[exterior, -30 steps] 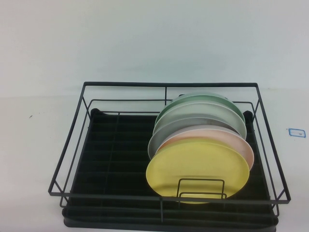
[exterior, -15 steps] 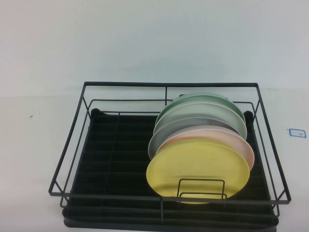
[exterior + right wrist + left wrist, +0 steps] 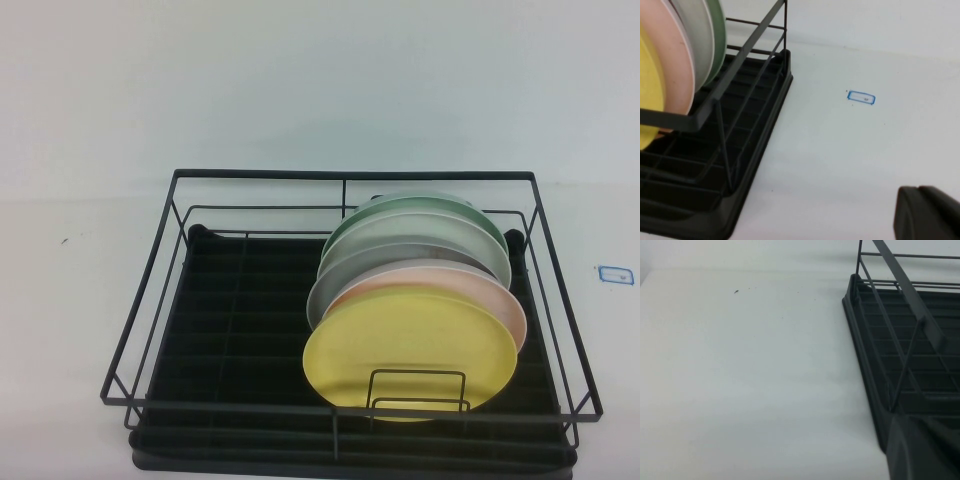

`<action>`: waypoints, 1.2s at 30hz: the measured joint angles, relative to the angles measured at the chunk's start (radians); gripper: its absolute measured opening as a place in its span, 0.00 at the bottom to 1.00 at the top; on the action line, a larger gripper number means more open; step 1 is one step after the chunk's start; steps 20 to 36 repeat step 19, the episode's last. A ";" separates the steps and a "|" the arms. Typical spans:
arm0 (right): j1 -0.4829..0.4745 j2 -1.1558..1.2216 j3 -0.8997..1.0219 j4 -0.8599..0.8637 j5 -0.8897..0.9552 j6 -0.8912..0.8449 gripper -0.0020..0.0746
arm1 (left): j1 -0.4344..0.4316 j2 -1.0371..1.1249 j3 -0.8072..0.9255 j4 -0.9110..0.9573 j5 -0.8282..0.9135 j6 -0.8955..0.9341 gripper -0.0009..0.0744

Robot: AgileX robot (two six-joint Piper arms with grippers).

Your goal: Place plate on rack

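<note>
The yellow plate (image 3: pixel 410 345) stands on edge at the front of a row of plates inside the black wire rack (image 3: pixel 345 180), just behind the small wire loop (image 3: pixel 418 374). Its edge also shows in the right wrist view (image 3: pixel 649 100). Neither gripper shows in the high view. My left gripper (image 3: pixel 920 450) is a dark shape beside the rack's left front corner (image 3: pixel 875 390). My right gripper (image 3: pixel 927 212) is a dark shape over the white table, to the right of the rack (image 3: pixel 740 150). Neither touches a plate.
Behind the yellow plate stand a pale pink plate (image 3: pixel 470 285), grey-white plates (image 3: pixel 400 262) and a green plate (image 3: pixel 400 207). The rack's left half holds no plates. A small blue-edged label (image 3: pixel 614 274) lies on the white table right of the rack.
</note>
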 joint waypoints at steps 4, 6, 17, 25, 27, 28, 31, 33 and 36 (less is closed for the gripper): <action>0.000 0.000 0.000 0.000 0.000 0.000 0.02 | 0.000 0.000 0.000 0.000 0.000 0.000 0.01; 0.000 0.000 0.000 0.000 0.002 0.000 0.02 | 0.000 0.000 0.000 0.000 0.000 0.000 0.01; 0.000 0.000 0.000 0.000 0.003 0.000 0.02 | 0.095 0.000 0.000 0.000 0.000 0.000 0.01; 0.000 0.000 0.000 0.000 0.003 0.000 0.02 | 0.095 0.000 0.000 0.000 0.000 0.000 0.01; 0.000 0.000 0.000 0.000 0.003 0.000 0.02 | 0.095 0.000 0.000 0.000 0.000 0.000 0.01; 0.000 0.000 0.000 0.000 0.003 0.000 0.02 | 0.095 0.000 0.000 0.000 0.000 0.000 0.01; 0.000 0.000 0.000 0.000 0.003 0.000 0.02 | 0.095 0.000 0.000 0.000 0.000 0.000 0.01; 0.000 0.000 0.000 0.000 0.003 0.000 0.02 | 0.095 0.000 0.000 0.000 0.000 0.000 0.01; 0.000 0.000 0.000 0.000 0.003 0.000 0.02 | 0.095 0.000 0.000 0.000 0.000 0.000 0.01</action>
